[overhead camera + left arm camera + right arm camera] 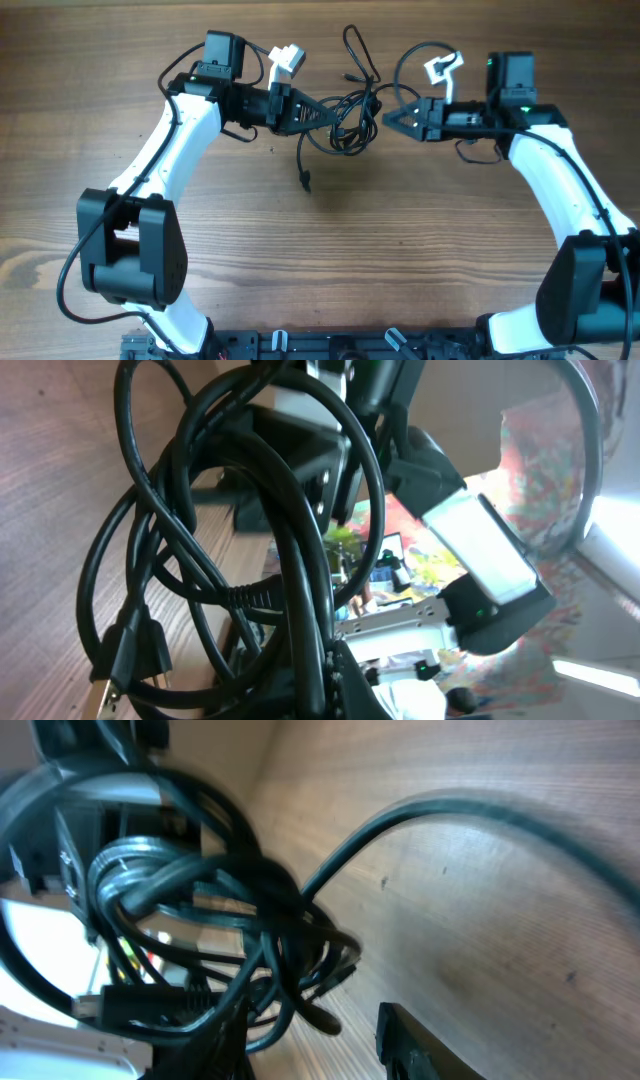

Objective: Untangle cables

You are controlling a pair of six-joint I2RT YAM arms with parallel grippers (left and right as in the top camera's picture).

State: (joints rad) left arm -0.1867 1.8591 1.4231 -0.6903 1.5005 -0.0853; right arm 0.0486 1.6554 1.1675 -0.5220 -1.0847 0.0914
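From overhead, the tangle of thin black rubber-sheathed cables is hanging in the air above the brown wooden table, and the left gripper is biting into it with its jaws closed tight on the strands. The right gripper is pointing at the opposite side of the knot with its jaws standing partly apart, and I cannot tell that it is holding anything. One loose end with a small black plug is trailing toward the near edge; if the arms pull apart hard, I reckon that tail is going to whip through and cinch the knot tighter. In the left wrist view the cables are filling the frame, looped over each other above the left gripper, with a pronged plug dangling over the table. That plug is looking likely to snag in a loop as strands slide. In the right wrist view the cables are bunching by one side of the right gripper, its visible finger standing apart from them, while one strand is arcing away across the wood. The risk here: the claw pinching several strands at once, or none, so a tug is dragging the whole bundle.
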